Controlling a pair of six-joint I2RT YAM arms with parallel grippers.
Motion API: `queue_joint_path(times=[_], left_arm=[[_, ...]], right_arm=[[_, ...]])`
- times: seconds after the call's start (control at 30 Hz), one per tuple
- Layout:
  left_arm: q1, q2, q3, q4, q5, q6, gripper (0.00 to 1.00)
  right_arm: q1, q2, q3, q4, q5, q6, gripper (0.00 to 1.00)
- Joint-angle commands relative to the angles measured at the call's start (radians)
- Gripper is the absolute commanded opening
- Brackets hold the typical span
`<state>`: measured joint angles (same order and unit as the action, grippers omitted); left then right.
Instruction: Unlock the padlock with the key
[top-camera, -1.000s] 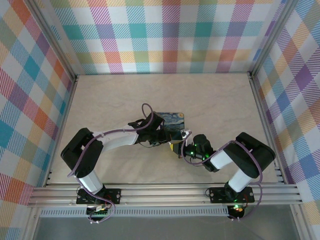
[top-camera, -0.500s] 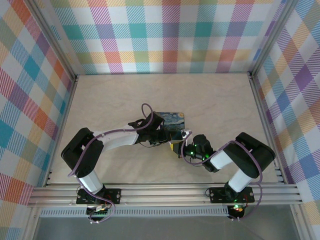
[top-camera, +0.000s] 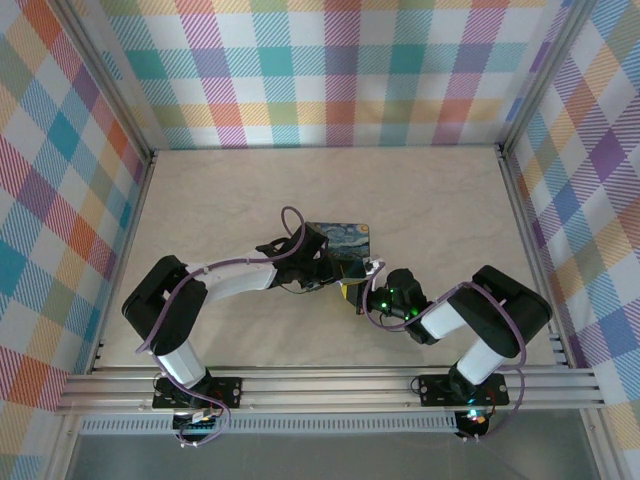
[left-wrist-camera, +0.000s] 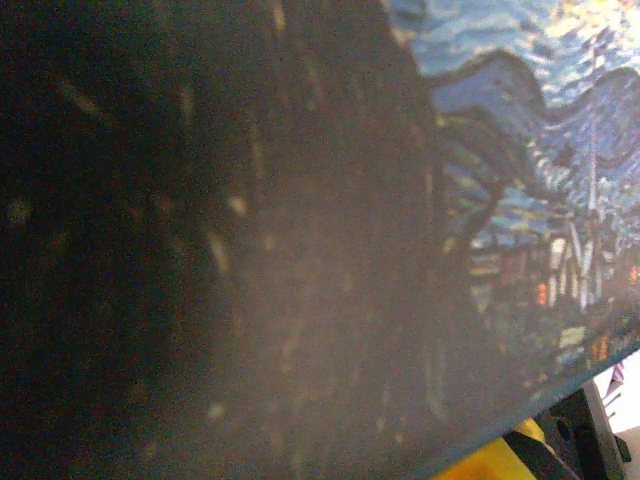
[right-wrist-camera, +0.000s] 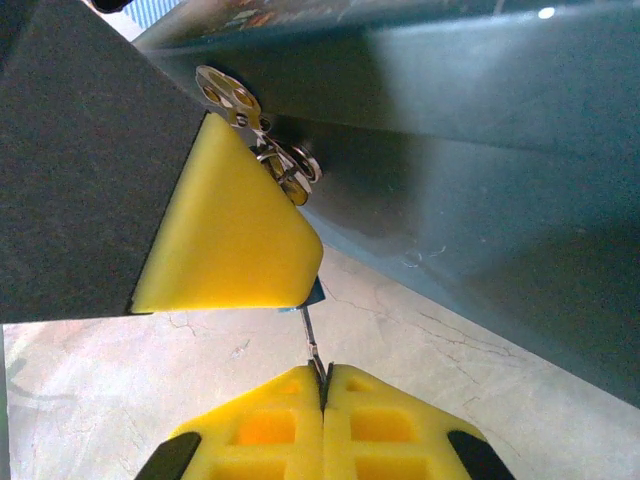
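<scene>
Arms (top-camera: 240, 280) fold inward, right end effector (right-wrist-camera: 322, 375) pinching key (right-wrist-camera: 311, 335).

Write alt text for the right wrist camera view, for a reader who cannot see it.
The right gripper, its yellow fingertips pressed together, pinches a thin pale metal key pointing up toward a second yellow finger pad. Behind them stands the dark blue box, with small metal fittings near its wall, on a pale table.
</scene>
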<state>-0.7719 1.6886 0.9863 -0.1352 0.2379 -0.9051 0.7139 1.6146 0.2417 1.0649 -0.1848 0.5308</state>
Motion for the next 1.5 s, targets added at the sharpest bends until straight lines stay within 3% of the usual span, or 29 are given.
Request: queue_joint_path(times=[0.0,0.57,0.8,1.47], left_arm=[[-0.017,0.042,-0.022,0.039,-0.078,-0.016,0.18],[-0.028,0.077,-0.032,0.103,-0.106,-0.048,0.18],[-0.027,0.069,-0.033,0.101,-0.103,-0.047,0.18],[-0.046,0.144,-0.04,0.182,-0.107,-0.104,0.18]], right_arm=[[0.027,-0.077,0.072,0.23,-0.116,-0.021,0.0],[0.028,-0.225,0.126,-0.125,-0.061,0.036,0.0],[0.022,-0.192,0.108,-0.095,-0.036,0.007,0.0],[0.021,-0.107,0.137,-0.073,-0.024,0.169,0.0]])
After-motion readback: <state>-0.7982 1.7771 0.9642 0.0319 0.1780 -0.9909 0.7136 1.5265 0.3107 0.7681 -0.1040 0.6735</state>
